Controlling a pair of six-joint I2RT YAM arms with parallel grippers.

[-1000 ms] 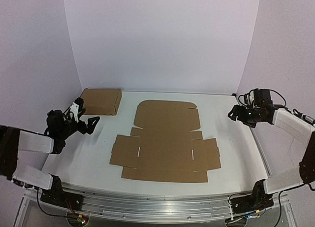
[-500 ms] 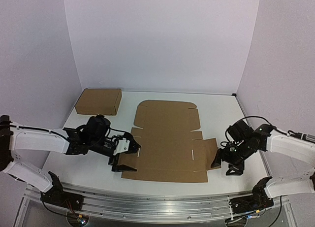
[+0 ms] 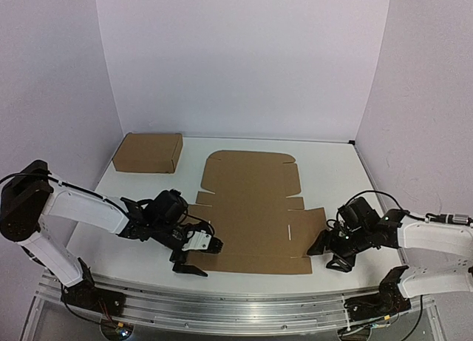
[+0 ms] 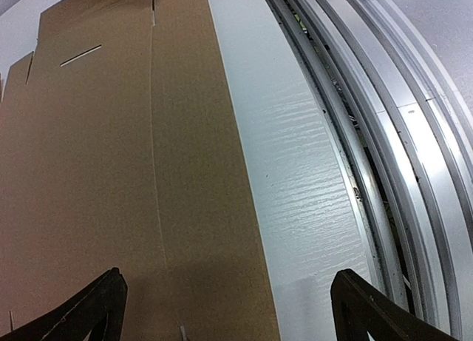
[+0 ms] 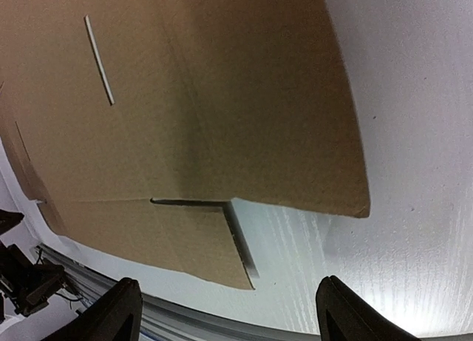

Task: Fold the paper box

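Both arms had dropped to the flat paper box's (image 3: 251, 208) near corners, left gripper (image 3: 196, 256) and right gripper (image 3: 329, 256) gaping wide, nothing gripped; folding looked about to start.

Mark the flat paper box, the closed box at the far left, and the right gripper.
paper box (image 3: 251, 208), top view, on its flat centre panel.
closed box (image 3: 148, 152), top view, on its top face.
right gripper (image 3: 329, 256), top view, midway between its open fingertips.

Cardboard box (image 3: 148, 152) behind-left of paper box (image 3: 251, 208)
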